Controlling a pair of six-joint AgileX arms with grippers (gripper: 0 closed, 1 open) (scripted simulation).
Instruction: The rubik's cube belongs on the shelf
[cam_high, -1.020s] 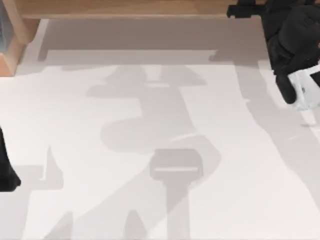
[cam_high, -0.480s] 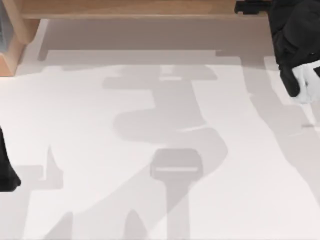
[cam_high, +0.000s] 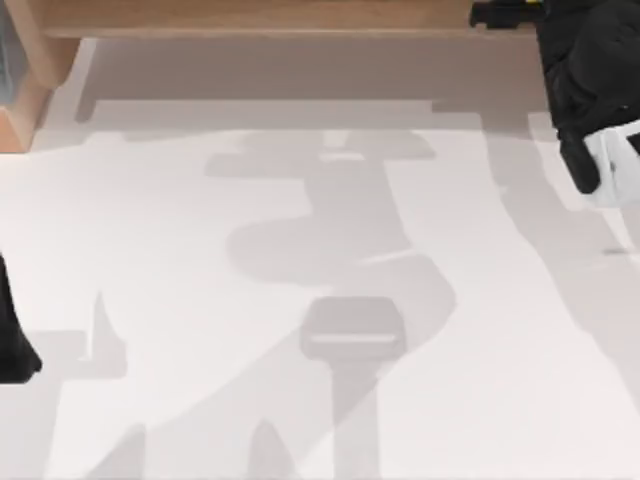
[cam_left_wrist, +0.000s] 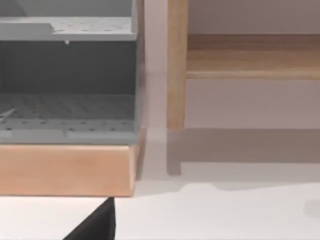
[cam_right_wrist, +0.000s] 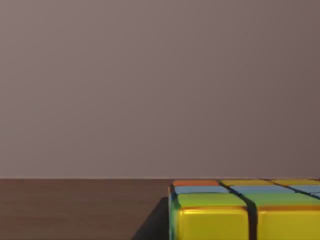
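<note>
Apparently the stiff, glossy yellow-and-green stickered rubik's cube (cam_right_wrist: 245, 212) rests on the long light-brown wooden shelf (cam_high: 260, 18); flat opposite faces suit pinching. Right gripper's (cam_high: 505, 14) finger state: cannot tell.

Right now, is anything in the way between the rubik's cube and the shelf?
Nothing visible. In the right wrist view the rubik's cube already sits on the brown shelf board, with plain wall behind it.

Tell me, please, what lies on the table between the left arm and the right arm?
Nothing: in the top view the white table between the parked left arm at the left edge and the right arm by the shelf holds only shadows.
</note>
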